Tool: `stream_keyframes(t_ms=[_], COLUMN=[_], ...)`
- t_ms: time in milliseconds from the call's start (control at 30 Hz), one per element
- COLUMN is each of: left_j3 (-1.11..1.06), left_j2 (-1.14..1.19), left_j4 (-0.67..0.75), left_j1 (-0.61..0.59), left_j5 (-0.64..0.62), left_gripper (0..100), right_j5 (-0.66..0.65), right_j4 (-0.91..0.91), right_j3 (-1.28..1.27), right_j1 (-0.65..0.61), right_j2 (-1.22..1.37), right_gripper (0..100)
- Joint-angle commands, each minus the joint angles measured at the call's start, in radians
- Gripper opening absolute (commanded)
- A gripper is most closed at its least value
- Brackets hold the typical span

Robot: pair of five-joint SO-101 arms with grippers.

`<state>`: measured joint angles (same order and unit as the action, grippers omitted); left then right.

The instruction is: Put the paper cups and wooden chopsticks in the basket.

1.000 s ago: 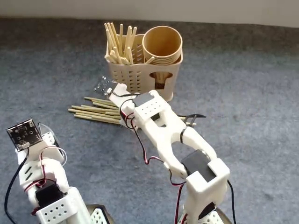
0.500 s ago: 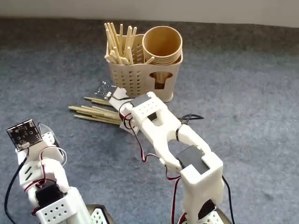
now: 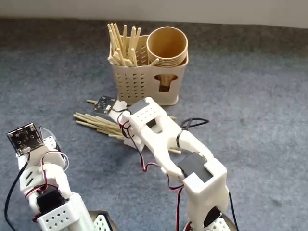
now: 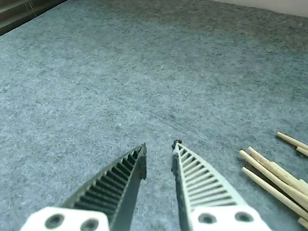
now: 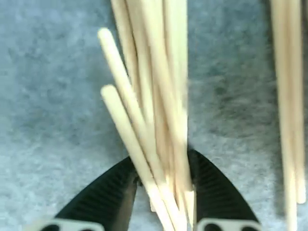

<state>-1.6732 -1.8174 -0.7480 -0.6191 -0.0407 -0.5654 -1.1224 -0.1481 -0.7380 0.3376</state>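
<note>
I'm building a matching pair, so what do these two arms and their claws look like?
The right arm and left arm are white plastic with perforated panels, dark motor blocks at the joints and loose red and black wires. A small circuit board sits at each wrist. The left claw has two pointed, ribbed fingers, one dark, one pale.

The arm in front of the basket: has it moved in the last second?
Yes. In the high view the right arm has moved away from the basket, coming down over the loose chopsticks.
</note>
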Motion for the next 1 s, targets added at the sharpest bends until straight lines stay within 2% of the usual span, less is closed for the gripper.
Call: stream_keyframes(t_ms=[0,233,700,967], left_j3=[-0.022,-0.022,-0.022,-0.022], left_j2=[-0.007,-0.007,-0.007,-0.007], left_j4=[0.005,0.005,0.005,0.003], left_j1=[-0.007,-0.007,-0.007,-0.007], left_j5=[0.012,0.012,0.012,0.012], left_gripper=[11,11,11,11], right_j5=[-0.012,-0.006,-0.009,-0.006], right_j4=[-0.022,-0.09,-0.093,-0.021], right_j3=[0.01,-0.013,-0.013,-0.025], right_j1=[-0.035,-0.035,-0.028,-0.03], right_j2=[-0.088,-0.17,-0.18,-0.17], right_gripper=[13.0,13.5,13.1,13.0])
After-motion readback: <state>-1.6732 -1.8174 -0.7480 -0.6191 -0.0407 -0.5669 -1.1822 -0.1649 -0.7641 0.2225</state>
